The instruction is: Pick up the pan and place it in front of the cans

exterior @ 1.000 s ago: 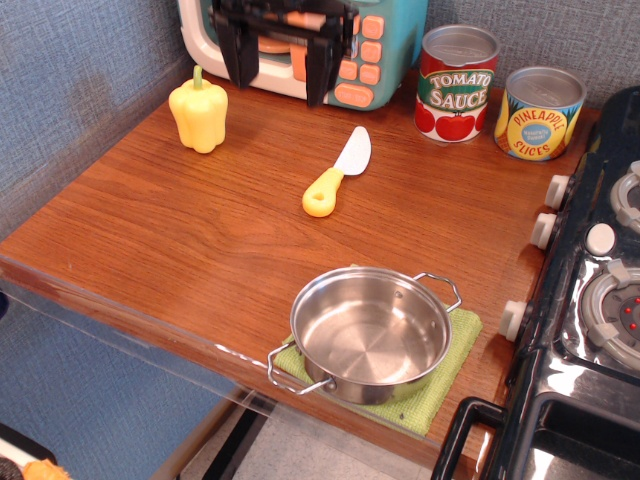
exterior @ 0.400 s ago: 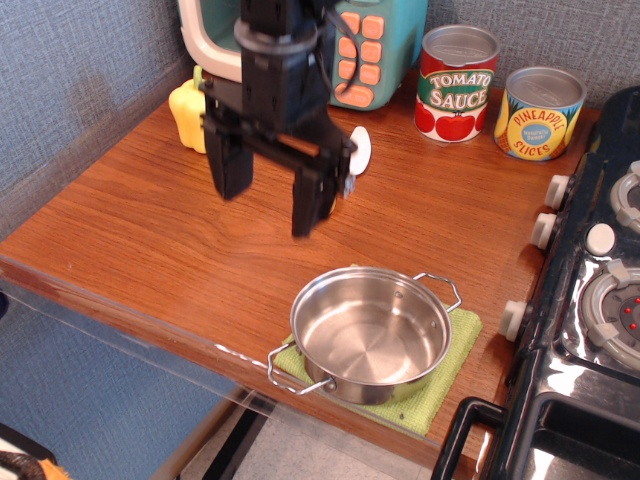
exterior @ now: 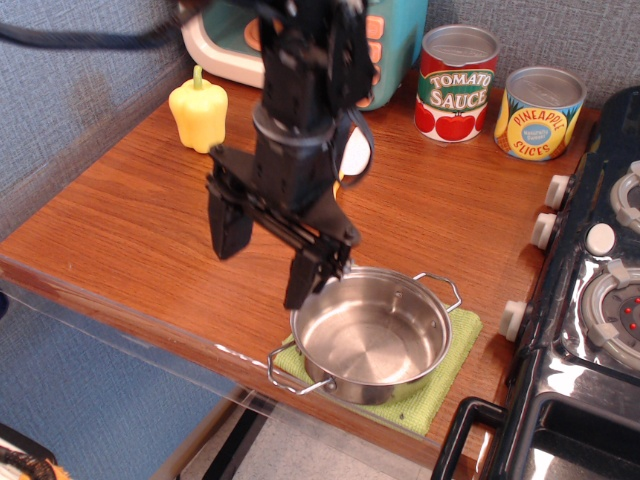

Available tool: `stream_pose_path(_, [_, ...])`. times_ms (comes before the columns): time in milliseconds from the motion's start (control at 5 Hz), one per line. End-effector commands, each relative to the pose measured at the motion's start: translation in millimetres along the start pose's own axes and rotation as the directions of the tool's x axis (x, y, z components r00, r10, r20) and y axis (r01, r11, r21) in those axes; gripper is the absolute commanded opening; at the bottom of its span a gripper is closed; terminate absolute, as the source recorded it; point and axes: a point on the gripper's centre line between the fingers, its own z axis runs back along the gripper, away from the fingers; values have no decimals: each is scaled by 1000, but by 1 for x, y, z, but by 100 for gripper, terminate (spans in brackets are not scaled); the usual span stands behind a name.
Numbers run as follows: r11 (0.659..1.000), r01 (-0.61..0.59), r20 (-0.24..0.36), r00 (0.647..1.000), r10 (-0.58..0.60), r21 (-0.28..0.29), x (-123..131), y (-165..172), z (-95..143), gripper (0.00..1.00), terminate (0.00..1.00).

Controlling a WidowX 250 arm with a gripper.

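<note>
The pan (exterior: 372, 335) is a shiny steel pot with two wire loop handles, sitting on a green cloth (exterior: 445, 375) at the table's front right edge. The cans stand at the back right: a red Tomato Sauce can (exterior: 457, 83) and a shorter yellow-blue Pineapple Slices can (exterior: 540, 112). My black gripper (exterior: 268, 266) is open and empty, hanging just left of the pan. Its right finger (exterior: 308, 280) is at the pan's left rim; the left finger (exterior: 229, 232) is over bare wood.
A yellow toy pepper (exterior: 199, 111) stands at the back left. A teal toy microwave (exterior: 385, 45) is behind the arm. A toy knife's white blade (exterior: 352, 153) shows beside the arm. A black stove (exterior: 590, 300) borders the wooden table (exterior: 120, 230) on the right.
The gripper has come down from the back of the table and moved forward, from above the knife to the pan's left rim. It stays open. The pan has not moved.
</note>
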Motion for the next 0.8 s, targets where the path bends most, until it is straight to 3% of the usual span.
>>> stream_pose_path(0, [999,-23,0,1000,23,34,3,0,-7,100,0])
stream_pose_path(600, [998,-37,-61,997,40,53,15,-10,-27,100,0])
